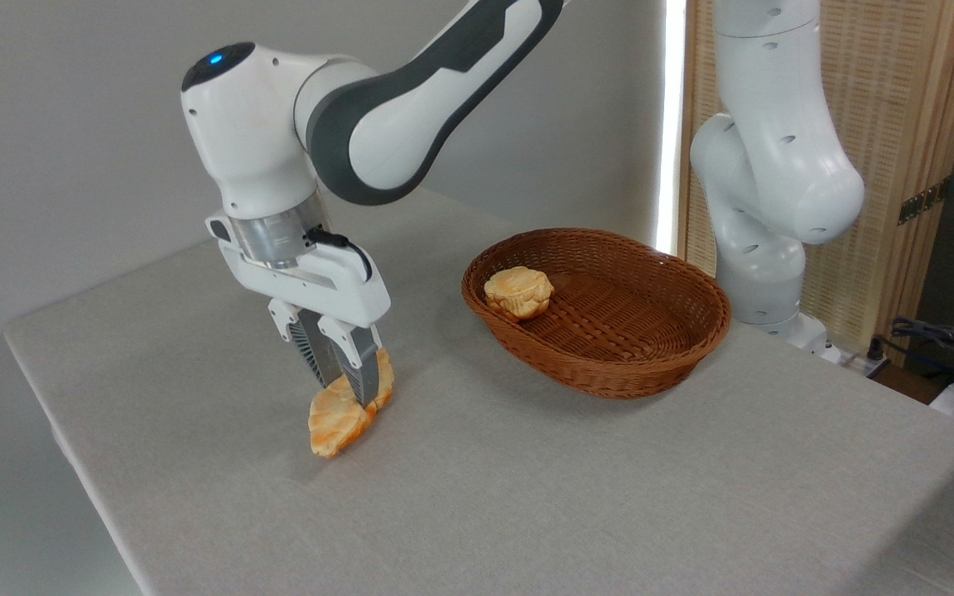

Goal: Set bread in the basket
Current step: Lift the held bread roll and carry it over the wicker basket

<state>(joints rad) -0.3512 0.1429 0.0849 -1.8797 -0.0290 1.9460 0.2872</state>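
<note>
You have a golden-orange bread [336,418] with pale ridged bands, a paler golden bun [518,292], and a reddish-brown woven basket [609,364]. Your arm [378,124] is white with dark grey joint covers and a blue light on top. The table [609,497] is plain light grey.

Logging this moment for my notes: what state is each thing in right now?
bread: on the table outside the basket, clamped between the fingers.
gripper: shut on the bread, pointing down.
basket: upright on the table, right of the bread, holding only the bun.
bun: lying inside the basket at its left end.
table: covered with grey cloth.
</note>
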